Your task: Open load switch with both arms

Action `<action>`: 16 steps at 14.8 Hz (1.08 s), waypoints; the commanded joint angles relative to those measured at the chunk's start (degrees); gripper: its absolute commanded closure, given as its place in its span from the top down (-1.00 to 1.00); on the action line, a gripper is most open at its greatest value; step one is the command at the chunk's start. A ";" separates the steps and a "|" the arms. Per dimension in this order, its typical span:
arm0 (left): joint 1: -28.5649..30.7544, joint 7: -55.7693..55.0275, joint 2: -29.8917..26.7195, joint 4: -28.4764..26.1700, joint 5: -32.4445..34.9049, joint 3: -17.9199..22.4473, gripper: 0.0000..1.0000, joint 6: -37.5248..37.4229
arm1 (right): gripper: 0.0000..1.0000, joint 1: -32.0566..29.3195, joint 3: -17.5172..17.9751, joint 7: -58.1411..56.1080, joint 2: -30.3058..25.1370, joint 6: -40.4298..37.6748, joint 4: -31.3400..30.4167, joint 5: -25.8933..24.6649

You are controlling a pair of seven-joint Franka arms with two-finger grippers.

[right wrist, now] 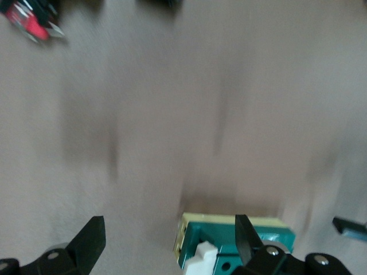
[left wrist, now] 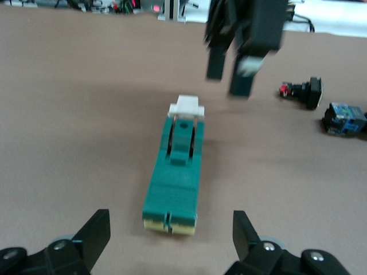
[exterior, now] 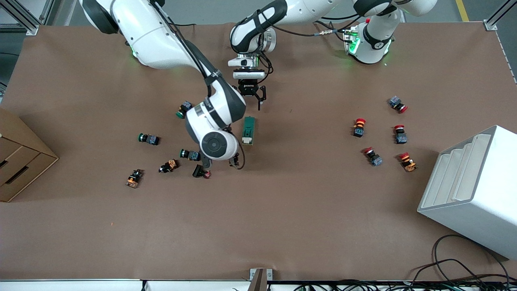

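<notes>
Approach step: the load switch lies untouched mid-table, beside the green-capped push buttons. We see the left gripper spread at one end and the right gripper spread over its white lever. Next, we judge, both must close in.

Bare table beside load switch

Matt brown paper-like table cover; dark-green plastic load switch looks smooth; glossy white arm shells.
</notes>
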 commanded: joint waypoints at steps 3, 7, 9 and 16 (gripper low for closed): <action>-4.57 -0.61 3.72 2.25 4.83 4.98 0.90 -4.01 | 1.00 0.94 1.64 3.59 1.63 -0.24 1.48 1.54; -6.43 -0.61 6.46 5.60 4.57 5.70 0.90 -5.52 | 1.00 1.03 3.40 3.77 1.46 -3.65 1.57 1.90; -6.52 -0.70 6.98 6.47 4.66 5.70 0.90 -5.52 | 1.00 1.03 3.40 3.68 1.37 -6.03 2.53 1.90; -6.78 0.09 7.60 6.48 5.28 6.14 0.91 -5.61 | 1.00 0.15 5.94 3.24 1.37 -14.99 6.75 1.90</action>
